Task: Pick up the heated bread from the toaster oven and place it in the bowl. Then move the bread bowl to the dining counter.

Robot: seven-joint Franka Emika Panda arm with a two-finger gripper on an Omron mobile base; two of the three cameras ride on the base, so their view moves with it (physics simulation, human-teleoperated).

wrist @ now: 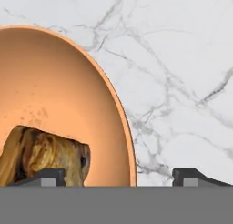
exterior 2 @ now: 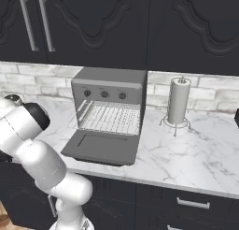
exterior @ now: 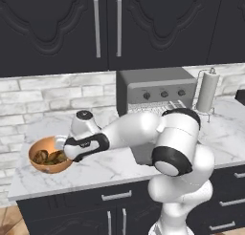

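Orange-tan and smooth, the bowl [wrist: 54, 95] sits on the marble worktop [wrist: 182, 59] left of the toaster oven [exterior 2: 109, 112], bread [wrist: 43, 157] inside. My gripper [wrist: 119, 175] straddles its rim, jaws wide, gripping nothing. I judge it rigid, light and slippery: pinch the rim. The right base view shows the oven rack [exterior 2: 112, 118] bare.

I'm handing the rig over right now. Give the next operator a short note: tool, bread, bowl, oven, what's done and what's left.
Tool: open, straddling the bowl's right rim, one fingertip inside, one outside.
Bread: in the bowl, on the worktop left of the toaster oven.
Oven: door down, rack bare.
Done: bread is in the bowl.
Left: grip the rim, carry the bowl to the dining counter.
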